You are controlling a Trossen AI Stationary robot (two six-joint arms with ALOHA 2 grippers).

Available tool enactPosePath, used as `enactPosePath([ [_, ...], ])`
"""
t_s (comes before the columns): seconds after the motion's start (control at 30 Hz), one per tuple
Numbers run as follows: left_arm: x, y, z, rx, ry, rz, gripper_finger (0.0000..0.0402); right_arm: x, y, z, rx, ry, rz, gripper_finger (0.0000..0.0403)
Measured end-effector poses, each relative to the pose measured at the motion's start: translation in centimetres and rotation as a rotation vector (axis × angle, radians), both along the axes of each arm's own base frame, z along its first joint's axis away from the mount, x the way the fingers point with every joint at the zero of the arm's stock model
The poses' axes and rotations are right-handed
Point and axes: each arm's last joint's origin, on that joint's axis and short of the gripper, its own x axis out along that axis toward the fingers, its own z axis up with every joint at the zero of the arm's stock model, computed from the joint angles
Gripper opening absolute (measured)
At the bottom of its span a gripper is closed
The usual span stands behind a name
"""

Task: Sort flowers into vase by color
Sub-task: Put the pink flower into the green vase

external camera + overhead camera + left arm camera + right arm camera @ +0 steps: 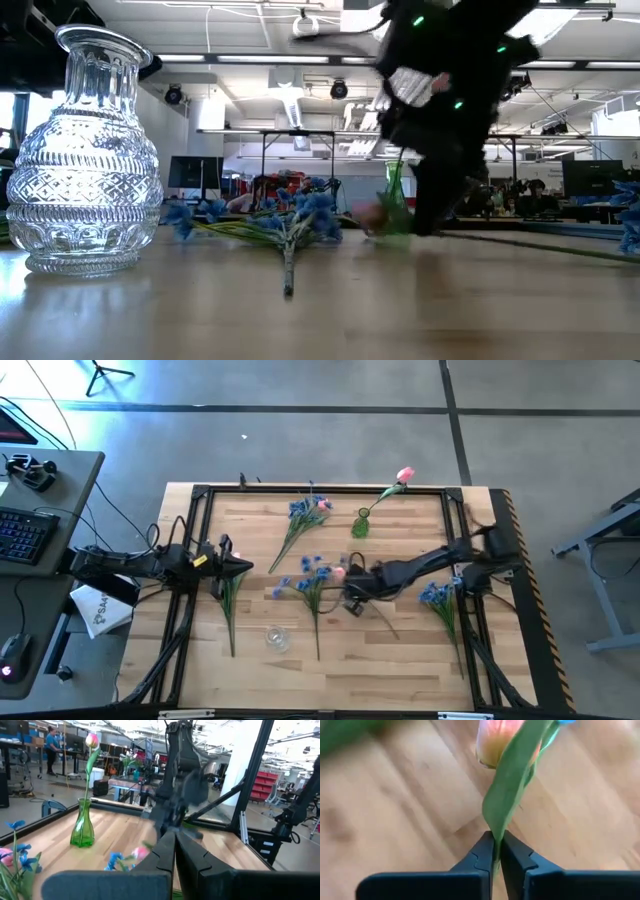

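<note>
My right gripper (350, 592) reaches to the table's middle and is shut on a pink tulip (500, 740), whose head (340, 572) shows beside the fingers. My left gripper (236, 568) is shut at the table's left, above the top of a green-stemmed flower (229, 610) that lies on the wood. A green vase (360, 526) holds one pink tulip (405, 475) upright. A clear glass vase (277, 638) stands near the front. Blue flower sprays lie at the far side (303, 510), in the middle (312, 576) and at the right (440, 598). My right gripper pinches the pink tulip's green leaf and stem (495, 837) between its two fingers, a little below the head. The fingers come from above, slanting down from the table's right. The head (368, 214) sits low over the table; lifted or resting, I cannot tell. My left gripper: whether it touches the stem below it, I cannot tell.
A black frame (200, 495) rims the wooden table. The clear vase (85, 150) stands close to the near edge. Flower stems lie between the clear vase and the right blue spray. A keyboard (22, 532) and desk stand off the table's left.
</note>
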Motion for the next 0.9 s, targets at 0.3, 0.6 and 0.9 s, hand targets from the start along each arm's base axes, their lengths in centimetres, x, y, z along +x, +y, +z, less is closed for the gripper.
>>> enactPosePath([
  [0.3,0.2,0.0,-0.1,0.0,0.018,0.001,0.0,-5.5,0.3,4.7,-0.402,-0.918,0.241,0.0006],
  [0.6,0.2,0.0,-0.1,0.0,0.011,0.002,0.0,-7.0,-4.8,8.2,-1.051,-1.045,0.167,0.0006],
  [0.9,0.2,0.0,-0.1,-0.011,0.011,0.0,0.0,-6.7,-11.2,11.3,-1.258,-1.006,0.011,0.0006],
])
